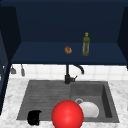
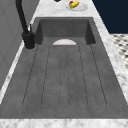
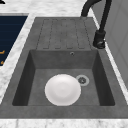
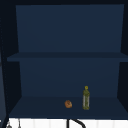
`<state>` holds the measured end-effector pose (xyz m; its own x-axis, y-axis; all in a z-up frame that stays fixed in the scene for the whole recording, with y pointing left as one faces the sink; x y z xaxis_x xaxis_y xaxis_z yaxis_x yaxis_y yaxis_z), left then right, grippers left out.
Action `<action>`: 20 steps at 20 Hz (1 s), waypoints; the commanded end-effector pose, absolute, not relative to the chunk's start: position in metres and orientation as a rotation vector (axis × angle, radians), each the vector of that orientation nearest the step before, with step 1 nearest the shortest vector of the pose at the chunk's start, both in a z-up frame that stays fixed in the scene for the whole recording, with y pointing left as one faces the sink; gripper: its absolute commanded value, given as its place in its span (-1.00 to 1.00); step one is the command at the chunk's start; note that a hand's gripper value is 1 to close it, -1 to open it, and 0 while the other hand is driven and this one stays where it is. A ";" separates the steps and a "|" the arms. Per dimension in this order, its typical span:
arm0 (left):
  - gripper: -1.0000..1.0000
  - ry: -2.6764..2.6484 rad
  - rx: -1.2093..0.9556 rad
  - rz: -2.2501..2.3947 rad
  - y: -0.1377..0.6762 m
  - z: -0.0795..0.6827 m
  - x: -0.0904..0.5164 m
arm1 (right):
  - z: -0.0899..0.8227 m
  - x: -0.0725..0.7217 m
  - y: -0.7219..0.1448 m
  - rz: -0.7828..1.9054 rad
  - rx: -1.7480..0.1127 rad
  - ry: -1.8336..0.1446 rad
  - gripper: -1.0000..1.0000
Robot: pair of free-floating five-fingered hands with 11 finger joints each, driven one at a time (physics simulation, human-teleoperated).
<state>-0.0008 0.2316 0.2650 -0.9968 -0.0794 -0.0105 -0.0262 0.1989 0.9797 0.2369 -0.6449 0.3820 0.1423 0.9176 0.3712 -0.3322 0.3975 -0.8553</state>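
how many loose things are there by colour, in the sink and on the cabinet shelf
white: 1, the plate in the sink basin
red: 0, the ball isn't in the sink or on the shelf
green: 1, the bottle on the shelf
orange-brown: 1, the small round thing beside the bottle
total: 3

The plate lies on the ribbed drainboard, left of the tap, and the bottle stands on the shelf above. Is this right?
Not quite. The plate lies in the basin, beside the drain, not on the drainboard; the right side view shows it. The bottle does stand on the shelf above.
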 end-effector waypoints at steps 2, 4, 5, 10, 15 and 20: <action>0.00 -2.399 0.106 -1.959 0.232 0.265 -0.001 | 0.409 0.239 -0.645 0.996 -0.620 -1.041 -1.00; 0.00 -2.399 0.106 -1.959 0.232 0.265 -0.001 | 0.419 0.238 -0.645 0.995 -0.607 -1.033 -1.00; 0.00 -2.399 0.106 -1.959 0.232 0.265 -0.001 | 0.427 0.238 -0.644 1.000 -0.614 -1.026 -1.00; 0.00 -2.399 0.106 -1.959 0.232 0.265 -0.001 | 0.436 0.226 -0.628 1.020 -0.716 -1.071 -1.00; 0.00 -2.399 0.106 -1.959 0.232 0.265 -0.001 | 0.435 0.217 -0.612 1.013 -0.692 -1.081 -1.00; 0.00 -2.399 0.106 -1.959 0.232 0.265 -0.001 | 0.440 0.205 -0.576 1.025 -0.738 -1.036 -1.00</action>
<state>-0.0008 0.2316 0.2650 -0.9968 -0.0794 -0.0105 -0.0262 0.1989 0.9797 0.2148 -0.5982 0.4390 0.1580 0.9215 0.3547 -0.2969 0.3870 -0.8730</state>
